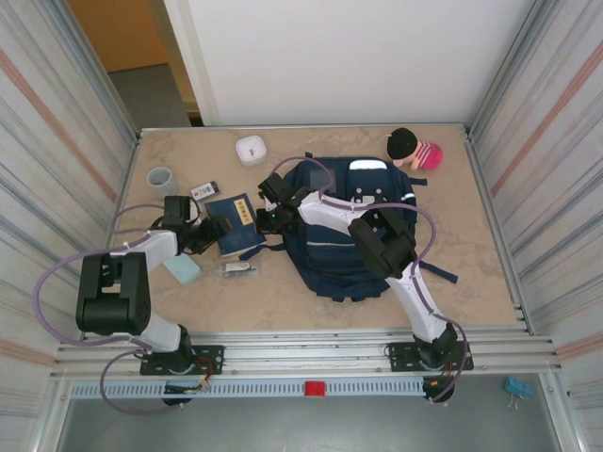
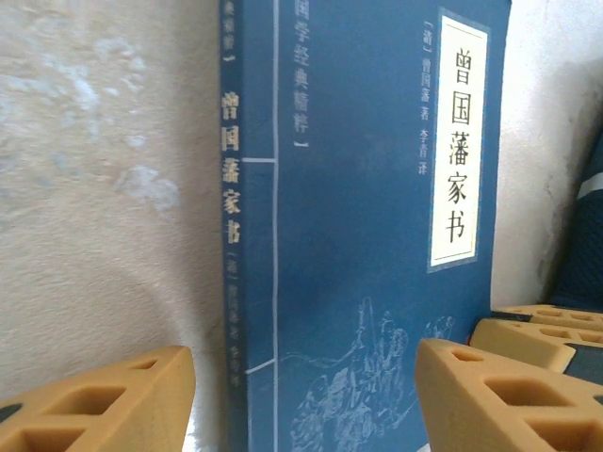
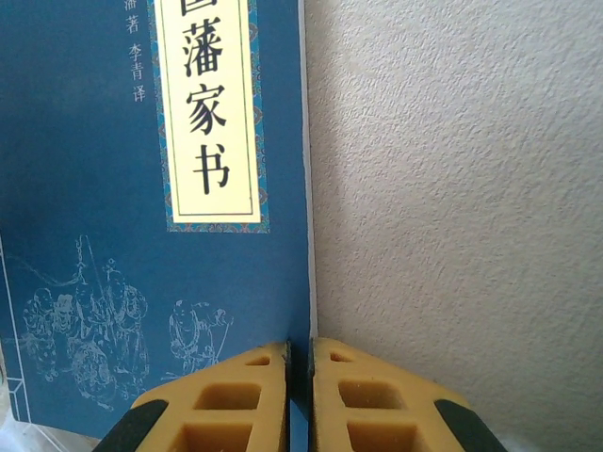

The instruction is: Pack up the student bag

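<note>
The student bag (image 1: 353, 226), navy with thin white stripes, lies flat in the middle of the table; its edge (image 2: 586, 235) also shows in the left wrist view. Left of it lies a small blue book (image 1: 236, 224) with a cream title label (image 2: 460, 132). My right gripper (image 1: 270, 213) reaches across the bag and is shut on the book's right edge (image 3: 300, 363). My left gripper (image 1: 203, 232) stands open at the book's spine side (image 2: 301, 400), one finger (image 2: 94, 405) over the table and the other finger (image 2: 509, 395) over the cover (image 3: 85, 188).
A white box (image 1: 251, 149), a grey cup (image 1: 161, 179) and a small dark card (image 1: 203, 191) lie behind the book. A pale blue pad (image 1: 182, 268) and a clear case (image 1: 236, 269) lie in front of it. A doll (image 1: 413, 149) sits at the back right.
</note>
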Controlling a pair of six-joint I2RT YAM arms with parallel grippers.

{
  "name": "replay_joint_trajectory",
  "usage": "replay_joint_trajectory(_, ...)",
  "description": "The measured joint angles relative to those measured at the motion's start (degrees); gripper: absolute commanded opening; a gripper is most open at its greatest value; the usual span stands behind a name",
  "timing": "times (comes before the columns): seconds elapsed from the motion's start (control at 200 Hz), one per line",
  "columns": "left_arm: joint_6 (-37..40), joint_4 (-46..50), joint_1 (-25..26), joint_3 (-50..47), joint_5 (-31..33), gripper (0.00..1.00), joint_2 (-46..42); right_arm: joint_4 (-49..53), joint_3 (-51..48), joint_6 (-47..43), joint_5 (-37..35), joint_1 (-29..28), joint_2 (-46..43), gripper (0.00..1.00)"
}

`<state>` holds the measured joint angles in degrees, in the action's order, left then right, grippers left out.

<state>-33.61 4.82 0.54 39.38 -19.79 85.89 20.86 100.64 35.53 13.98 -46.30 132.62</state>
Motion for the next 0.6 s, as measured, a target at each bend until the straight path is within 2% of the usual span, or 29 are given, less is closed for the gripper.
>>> replay_joint_trajectory(0.346,0.35,-1.88,0.90,0.22,-1.90,0.48,3.28,-0.96,-0.46,0.09,0.50,0.00,-0.11,0.13)
replay_joint_trajectory(0.456,-0.07,-1.90,2.27,0.92,-2.54,0.38,3.72,-1.27,-0.70,0.13,0.66,0.00,-0.22,0.13)
replay_joint_trajectory(0.601,-0.35,-1.92,3.28,1.97,-3.04,0.16,2.86,-1.62,-1.16,0.50,0.68,0.00,-0.46,0.13)
